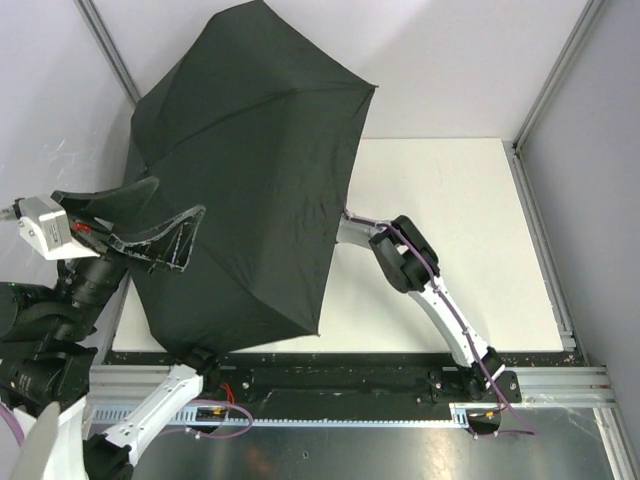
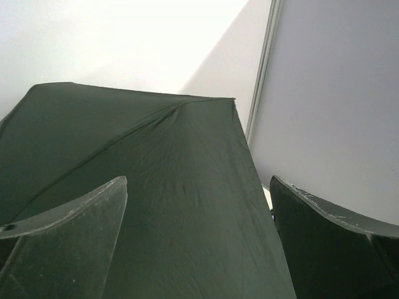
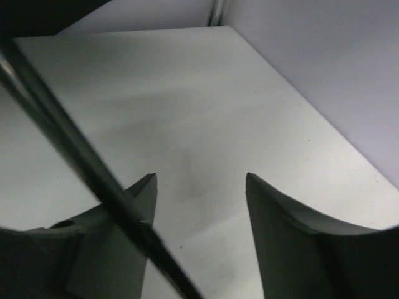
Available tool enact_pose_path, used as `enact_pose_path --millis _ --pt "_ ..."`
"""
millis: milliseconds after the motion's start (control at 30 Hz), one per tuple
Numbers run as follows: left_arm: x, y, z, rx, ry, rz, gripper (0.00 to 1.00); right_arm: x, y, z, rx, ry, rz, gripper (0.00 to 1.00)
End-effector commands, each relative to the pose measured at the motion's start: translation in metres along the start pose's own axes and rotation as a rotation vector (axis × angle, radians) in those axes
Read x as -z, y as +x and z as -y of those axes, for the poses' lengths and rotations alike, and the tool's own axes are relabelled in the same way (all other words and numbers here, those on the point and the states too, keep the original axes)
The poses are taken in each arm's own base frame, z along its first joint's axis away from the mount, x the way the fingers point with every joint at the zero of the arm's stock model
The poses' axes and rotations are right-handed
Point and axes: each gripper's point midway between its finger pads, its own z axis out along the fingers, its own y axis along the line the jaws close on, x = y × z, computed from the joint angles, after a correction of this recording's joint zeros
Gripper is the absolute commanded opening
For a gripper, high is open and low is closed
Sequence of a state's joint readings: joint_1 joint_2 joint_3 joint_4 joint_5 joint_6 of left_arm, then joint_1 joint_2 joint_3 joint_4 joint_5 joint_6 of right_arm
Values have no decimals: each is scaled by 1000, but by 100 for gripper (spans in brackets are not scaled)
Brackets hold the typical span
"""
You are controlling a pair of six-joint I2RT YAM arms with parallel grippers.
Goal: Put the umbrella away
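The umbrella (image 1: pixel 250 170) stands open, its black canopy tilted over the left half of the white table (image 1: pixel 450 220). My left gripper (image 1: pixel 178 197) is open at the canopy's left side. In the left wrist view the canopy fabric (image 2: pixel 156 187) fills the space between and beyond my left gripper (image 2: pixel 198 180). My right arm (image 1: pixel 405 260) reaches under the canopy's right edge, so its fingers are hidden from above. In the right wrist view my right gripper (image 3: pixel 201 175) is open, and the umbrella's dark shaft (image 3: pixel 68 140) runs diagonally across its left finger (image 3: pixel 134 205). Nothing is gripped.
Grey walls with aluminium posts (image 1: pixel 555 75) close in the table at the back and the right. A metal rail (image 1: pixel 330 385) runs along the near edge by the arm bases. My left arm stands at the far left.
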State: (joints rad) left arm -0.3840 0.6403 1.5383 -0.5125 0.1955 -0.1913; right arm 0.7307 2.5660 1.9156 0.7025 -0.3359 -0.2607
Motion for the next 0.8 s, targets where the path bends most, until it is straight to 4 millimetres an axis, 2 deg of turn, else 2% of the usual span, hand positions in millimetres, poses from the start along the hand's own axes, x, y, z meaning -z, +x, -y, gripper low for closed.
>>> enact_pose_path --millis 0,67,133,200,333,433,567,667,767 --pt "3 -21 10 -9 43 56 99 -15 -10 -14 96 -9 -43 51" --pt "8 -27 11 -12 41 72 99 -8 -24 -17 96 16 -36 33" --pt "13 -33 11 -16 31 93 99 3 -49 -13 88 55 -20 10" --pt "18 -40 11 -19 23 112 99 17 -72 -9 68 91 2 3" --pt "34 -71 21 -36 39 190 99 51 -122 9 19 205 53 0" --pt "52 -105 31 -54 55 276 99 76 -158 26 -38 278 61 0" --pt "75 -143 42 -68 73 380 99 120 -197 65 -211 471 32 0" --pt "82 -154 47 -66 84 411 99 161 -219 89 -448 579 24 0" --pt "81 -151 45 -47 80 404 99 208 -235 108 -716 613 47 0"
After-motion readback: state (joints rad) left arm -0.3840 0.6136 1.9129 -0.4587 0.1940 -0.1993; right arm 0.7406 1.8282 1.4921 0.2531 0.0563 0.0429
